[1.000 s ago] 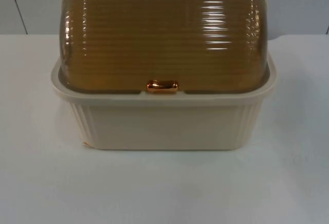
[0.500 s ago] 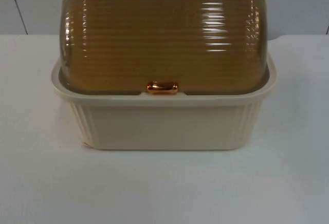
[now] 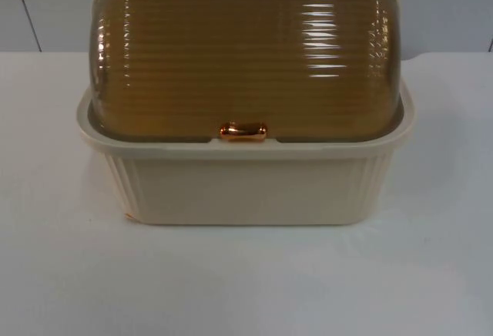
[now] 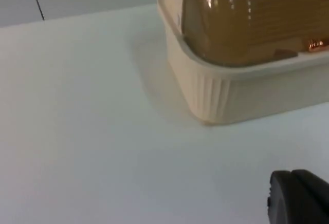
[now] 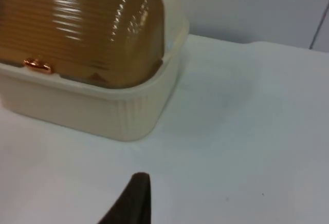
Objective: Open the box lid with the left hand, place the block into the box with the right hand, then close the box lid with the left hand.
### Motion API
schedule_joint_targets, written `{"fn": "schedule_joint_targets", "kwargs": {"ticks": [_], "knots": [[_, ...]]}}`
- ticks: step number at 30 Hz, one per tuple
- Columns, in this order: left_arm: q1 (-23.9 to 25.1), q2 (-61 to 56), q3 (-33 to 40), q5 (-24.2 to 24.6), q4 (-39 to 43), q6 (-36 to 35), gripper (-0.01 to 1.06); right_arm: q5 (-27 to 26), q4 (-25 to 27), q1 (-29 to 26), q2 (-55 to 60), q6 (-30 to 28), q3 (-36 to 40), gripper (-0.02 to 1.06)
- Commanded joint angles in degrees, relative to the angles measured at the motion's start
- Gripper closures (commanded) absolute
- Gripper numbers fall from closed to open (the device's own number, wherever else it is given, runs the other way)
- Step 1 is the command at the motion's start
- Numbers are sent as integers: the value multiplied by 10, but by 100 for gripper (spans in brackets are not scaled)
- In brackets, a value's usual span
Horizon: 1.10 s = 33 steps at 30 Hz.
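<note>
White table point(image 3: 246, 290) with a smooth matte surface, extending back to a grey wall point(image 3: 46, 5). A dark vertical seam point(image 3: 27, 8) divides the wall panels at the left; a second seam point(image 5: 318, 21) appears in the right wrist view. Lighting is soft and even, casting faint shadows.

So the cream ribbed plastic box point(image 3: 246, 186) sits on the white tabletop point(image 3: 246, 282), amber ribbed dome lid point(image 3: 246, 51) shut, copper handle point(image 3: 243, 130) facing front.
</note>
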Motion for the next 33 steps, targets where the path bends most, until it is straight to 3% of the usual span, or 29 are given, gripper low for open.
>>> {"fn": "schedule_joint_targets", "kwargs": {"ticks": [1, 9, 11, 14, 23, 25, 26, 27, 30, 31, 32, 33], "knots": [[1, -3, 10, 2, -17, 15, 105, 13, -19, -1, -14, 11, 8, -1], [1, -3, 10, 2, -18, 17, 105, 14, -48, -1, -52, 49, 62, -1], [1, -3, 10, 2, -18, 17, 105, 13, -83, -1, -55, 99, 66, -1], [1, -3, 10, 2, -18, 17, 105, 14, -112, -1, -55, 115, 67, -1], [1, -3, 10, 2, -24, 30, 103, 14, -120, -1, -55, 116, 67, -1], [1, -3, 10, 2, -24, 30, 92, 14, -120, -1, -55, 113, 67, -1], [1, -3, 10, 2, -24, 30, 92, 14, -120, -1, -55, 113, 67, -1], [1, -3, 10, 2, -24, 30, 83, 14, -120, -1, -55, 113, 67, -1], [1, -3, 10, 2, -24, 30, 37, 14, -120, -1, -55, 113, 67, -1], [1, -3, 10, 2, -24, 30, 17, 14, -120, -1, -55, 113, 67, -1], [1, -3, 10, 2, -24, 30, 17, 14, -120, -1, -55, 113, 67, -1], [1, -3, 10, 2, -24, 27, -1, 14, -121, -1, -55, 114, 67, -1]]}}
